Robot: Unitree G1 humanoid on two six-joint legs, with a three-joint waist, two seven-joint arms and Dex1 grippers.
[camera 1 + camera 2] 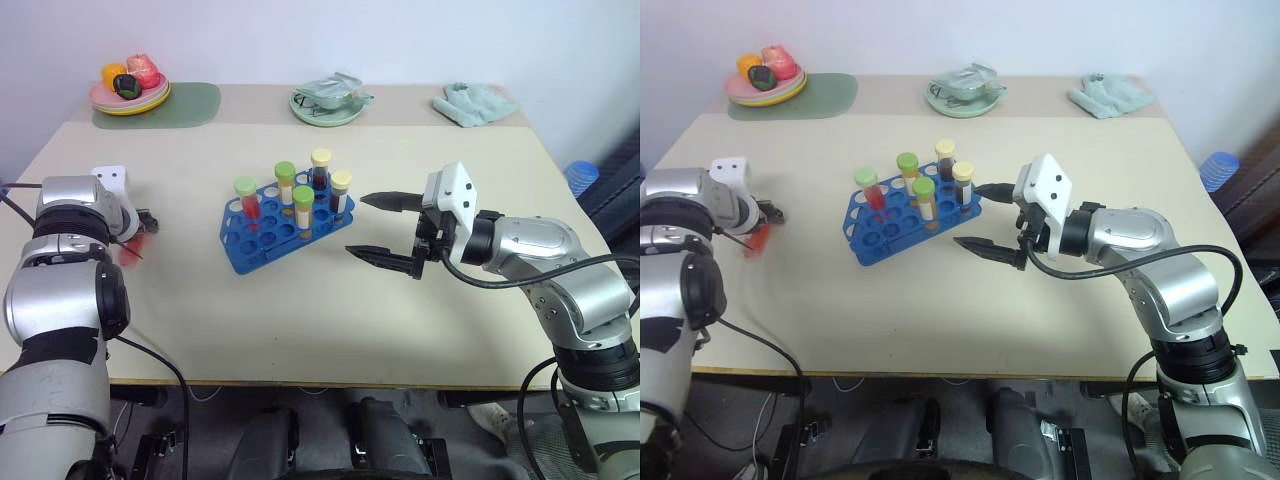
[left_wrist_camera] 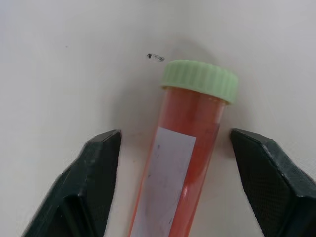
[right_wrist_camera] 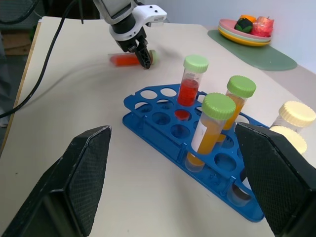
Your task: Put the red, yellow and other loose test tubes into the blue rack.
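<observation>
Ribbed green cap on clear red tube [image 2: 182,163] between parted left jaws, right jaws spread, blue rack [image 1: 285,225]

The clear plastic test tube with red liquid and green cap [image 2: 183,163] is cut off by the lower frame edge in the left wrist view. In the left eye view at centre left, the left tool [image 1: 143,226] hides most of it, leaving a red blur.

table [image 1: 330,310] | on it: blue rack [image 1: 262,243], red test tube [image 3: 129,59], green mat [image 1: 190,108], plate [image 1: 326,108], cloth [image 1: 475,103]
</observation>
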